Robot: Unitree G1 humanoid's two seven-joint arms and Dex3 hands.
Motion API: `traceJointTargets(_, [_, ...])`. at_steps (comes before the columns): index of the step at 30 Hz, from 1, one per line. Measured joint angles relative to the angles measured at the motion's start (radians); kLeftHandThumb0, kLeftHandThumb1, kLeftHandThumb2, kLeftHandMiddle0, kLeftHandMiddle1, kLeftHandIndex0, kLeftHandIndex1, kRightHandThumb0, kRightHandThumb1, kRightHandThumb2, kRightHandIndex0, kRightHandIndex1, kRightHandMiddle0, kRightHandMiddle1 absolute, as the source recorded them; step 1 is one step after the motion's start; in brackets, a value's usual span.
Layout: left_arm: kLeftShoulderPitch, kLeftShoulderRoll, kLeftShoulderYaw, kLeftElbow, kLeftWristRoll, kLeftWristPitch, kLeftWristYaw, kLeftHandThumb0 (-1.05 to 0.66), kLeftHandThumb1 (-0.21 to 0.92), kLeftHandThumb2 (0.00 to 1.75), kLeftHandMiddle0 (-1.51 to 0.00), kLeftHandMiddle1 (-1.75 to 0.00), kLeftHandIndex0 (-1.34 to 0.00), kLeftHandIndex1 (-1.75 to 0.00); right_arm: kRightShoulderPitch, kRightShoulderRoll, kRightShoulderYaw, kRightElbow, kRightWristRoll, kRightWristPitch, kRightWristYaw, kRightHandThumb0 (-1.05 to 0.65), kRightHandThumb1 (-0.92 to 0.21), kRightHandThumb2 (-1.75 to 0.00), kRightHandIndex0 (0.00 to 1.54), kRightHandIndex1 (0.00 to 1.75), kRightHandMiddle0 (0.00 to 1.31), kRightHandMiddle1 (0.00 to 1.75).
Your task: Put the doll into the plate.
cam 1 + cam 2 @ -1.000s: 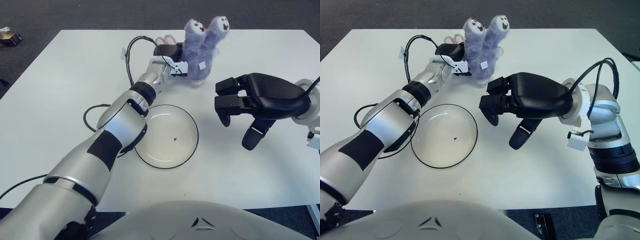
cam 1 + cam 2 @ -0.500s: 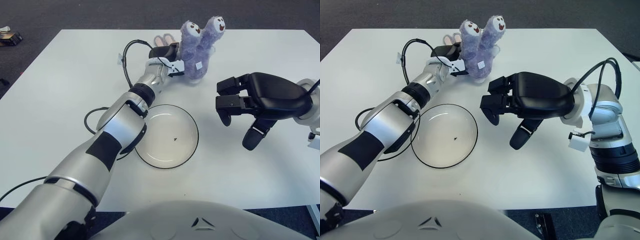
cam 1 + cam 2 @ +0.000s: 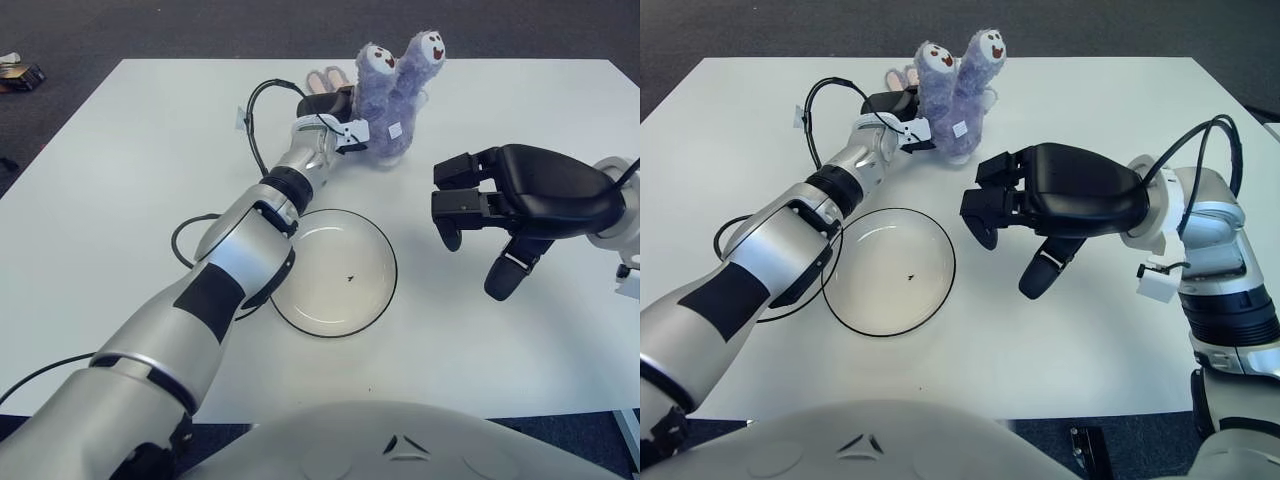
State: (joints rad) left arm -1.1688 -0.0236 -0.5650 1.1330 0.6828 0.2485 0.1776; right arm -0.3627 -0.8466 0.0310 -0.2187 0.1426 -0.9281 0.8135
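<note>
Left hand (image 3: pixel 335 105) is grasping the purple doll (image 3: pixel 392 92) near the far edge of the counter (image 3: pixel 140 150). Right hand (image 3: pixel 500 205), relaxed and holding nothing, shows beside it toward the right edge. Glass plate (image 3: pixel 335 272) lies nearer, unobstructed.

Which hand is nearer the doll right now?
Left. The left hand is against the doll's left side, fingers around it at the table's far edge. The right hand shows to the doll's right and nearer the robot, apart from it.
</note>
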Motion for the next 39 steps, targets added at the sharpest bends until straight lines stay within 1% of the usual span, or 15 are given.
traceJointTargets(4, [0.028, 0.009, -0.014, -0.076, 0.020, 0.020, -0.001, 0.35, 0.92, 0.23, -0.51, -1.41, -0.36, 0.00, 0.000, 0.007, 0.002, 0.009, -0.001, -0.006, 0.000, -0.36, -0.84, -0.62, 0.71, 1.75, 0.26, 1.75])
traceJointTargets(9, [0.080, 0.043, -0.027, -0.223, 0.043, 0.036, -0.028, 0.35, 0.92, 0.23, -0.50, -1.41, -0.37, -0.01, -0.001, 0.016, 0.004, 0.012, -0.018, -0.016, -0.004, -0.36, -0.83, -0.63, 0.72, 1.75, 0.26, 1.75])
traceJointTargets(13, [0.122, 0.084, -0.032, -0.329, 0.053, 0.011, -0.065, 0.35, 0.92, 0.24, -0.50, -1.42, -0.39, -0.02, -0.003, 0.018, 0.004, 0.011, -0.034, -0.016, -0.014, -0.36, -0.82, -0.64, 0.75, 1.75, 0.27, 1.75])
traceJointTargets(16, [0.150, 0.118, -0.033, -0.395, 0.053, -0.025, -0.094, 0.35, 0.92, 0.25, -0.48, -1.43, -0.42, -0.03, -0.003, 0.022, 0.001, 0.007, -0.046, -0.012, -0.027, -0.37, -0.82, -0.65, 0.78, 1.75, 0.27, 1.75])
traceJointTargets(17, [0.164, 0.132, -0.033, -0.427, 0.053, -0.039, -0.107, 0.18, 0.92, 0.27, -0.49, -1.35, -0.43, -0.04, -0.003, 0.027, -0.003, 0.005, -0.055, -0.009, -0.036, -0.37, -0.82, -0.65, 0.78, 1.75, 0.27, 1.75])
traceJointTargets(18, [0.184, 0.149, -0.031, -0.471, 0.052, -0.048, -0.123, -0.05, 0.92, 0.29, -0.52, -1.18, -0.45, -0.04, -0.004, 0.037, -0.008, 0.003, -0.065, -0.006, -0.049, -0.37, -0.81, -0.65, 0.79, 1.75, 0.27, 1.75])
traceJointTargets(19, [0.202, 0.162, -0.029, -0.507, 0.051, -0.057, -0.136, -0.21, 0.92, 0.31, -0.54, -1.06, -0.46, -0.05, -0.003, 0.046, -0.012, 0.002, -0.075, -0.002, -0.061, -0.37, -0.81, -0.66, 0.80, 1.75, 0.27, 1.75])
traceJointTargets(20, [0.221, 0.176, -0.027, -0.547, 0.051, -0.065, -0.151, -0.31, 0.92, 0.32, -0.56, -0.99, -0.48, -0.05, -0.003, 0.057, -0.017, 0.001, -0.084, 0.001, -0.074, -0.37, -0.81, -0.66, 0.80, 1.75, 0.28, 1.75])
traceJointTargets(22, [0.260, 0.199, -0.022, -0.629, 0.049, -0.077, -0.178, -0.40, 0.92, 0.33, -0.56, -0.94, -0.50, -0.07, -0.005, 0.078, -0.021, 0.000, -0.104, 0.011, -0.096, -0.37, -0.81, -0.66, 0.81, 1.75, 0.28, 1.75])
traceJointTargets(25, [0.320, 0.228, -0.011, -0.749, 0.039, -0.089, -0.214, -0.46, 0.92, 0.35, -0.54, -0.98, -0.54, -0.10, -0.009, 0.110, -0.022, -0.002, -0.144, 0.027, -0.125, -0.37, -0.81, -0.66, 0.81, 1.75, 0.28, 1.75])
traceJointTargets(30, [0.419, 0.270, 0.019, -0.948, 0.028, -0.121, -0.257, -0.47, 0.92, 0.35, -0.50, -1.05, -0.54, -0.17, -0.017, 0.158, -0.026, -0.003, -0.221, 0.048, -0.174, -0.37, -0.81, -0.66, 0.81, 1.75, 0.27, 1.75])
traceJointTargets(32, [0.451, 0.282, 0.030, -1.017, 0.029, -0.128, -0.271, -0.46, 0.92, 0.34, -0.48, -1.08, -0.45, -0.35, -0.020, 0.179, -0.034, -0.003, -0.256, 0.050, -0.201, -0.37, -0.81, -0.66, 0.81, 1.75, 0.27, 1.75])
traceJointTargets(34, [0.478, 0.288, 0.041, -1.071, 0.031, -0.128, -0.284, -0.45, 0.92, 0.33, -0.47, -1.09, -0.40, -0.46, -0.021, 0.203, -0.048, -0.003, -0.292, 0.049, -0.236, -0.37, -0.82, -0.65, 0.81, 1.75, 0.27, 1.75])
traceJointTargets(35, [0.489, 0.290, 0.046, -1.093, 0.032, -0.128, -0.290, -0.45, 0.92, 0.33, -0.47, -1.09, -0.38, -0.50, -0.021, 0.216, -0.054, -0.003, -0.309, 0.048, -0.255, -0.36, -0.82, -0.65, 0.81, 1.75, 0.27, 1.75])
traceJointTargets(39, [0.522, 0.295, 0.059, -1.149, 0.035, -0.129, -0.303, -0.44, 0.92, 0.32, -0.47, -1.10, -0.36, -0.56, -0.020, 0.251, -0.072, -0.004, -0.372, 0.046, -0.316, -0.36, -0.83, -0.64, 0.79, 1.75, 0.27, 1.75])
